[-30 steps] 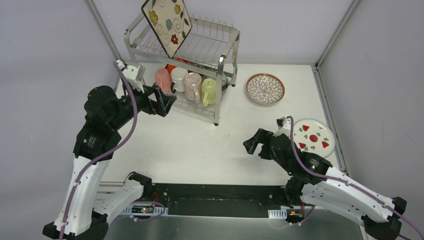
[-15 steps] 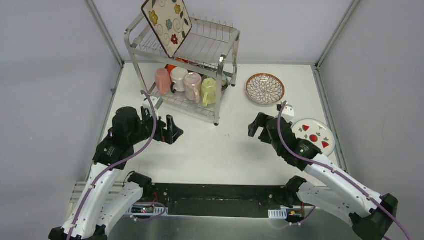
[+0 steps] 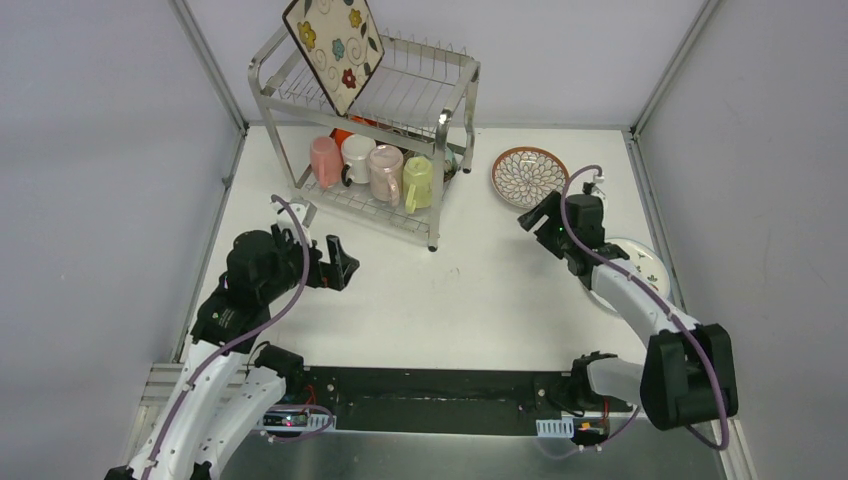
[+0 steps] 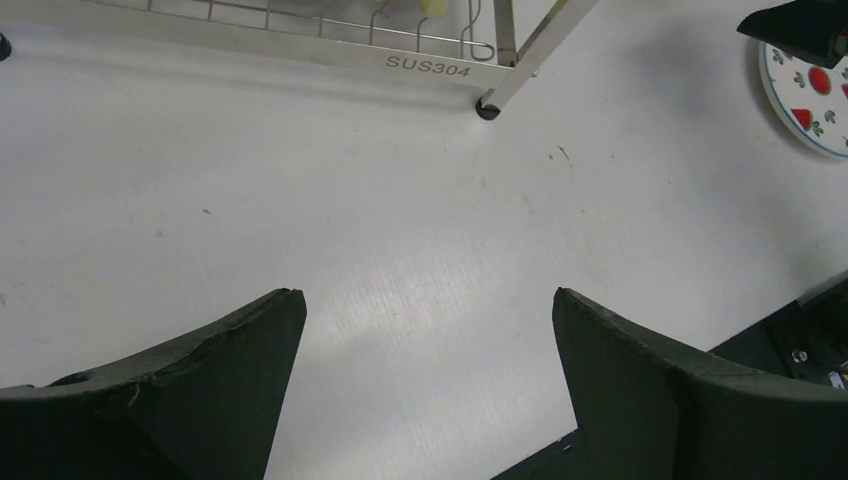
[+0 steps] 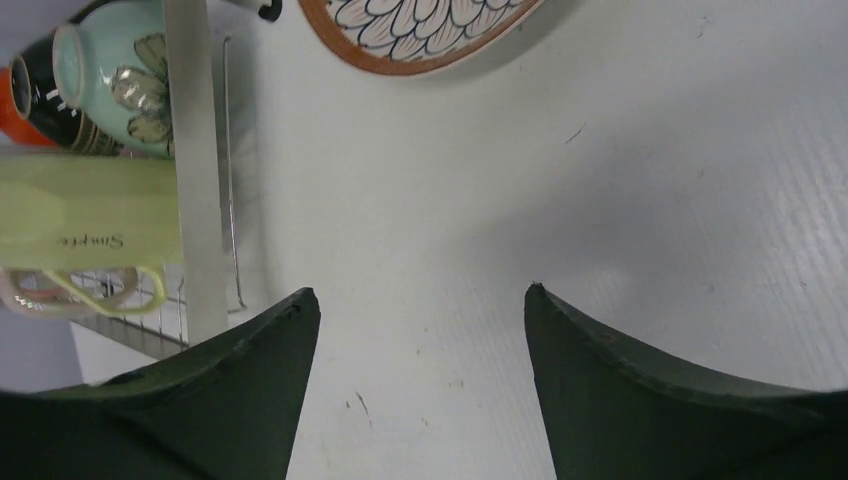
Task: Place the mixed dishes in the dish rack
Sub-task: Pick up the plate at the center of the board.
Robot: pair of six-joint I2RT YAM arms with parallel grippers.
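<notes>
White counter [image 5: 620, 200]: right pincer [image 5: 418, 292], jaws apart, hovers near the brown-rimmed petal-pattern plate [image 5: 420, 30]. Lying flat, it could skid when nudged.

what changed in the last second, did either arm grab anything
The left gripper drew back from the dish rack toward the near edge, open and empty. The right gripper swung from beside the white red-marked plate out to the brown-rimmed petal-pattern plate, jaws apart, holding nothing. Every dish and the rack stayed put.
</notes>
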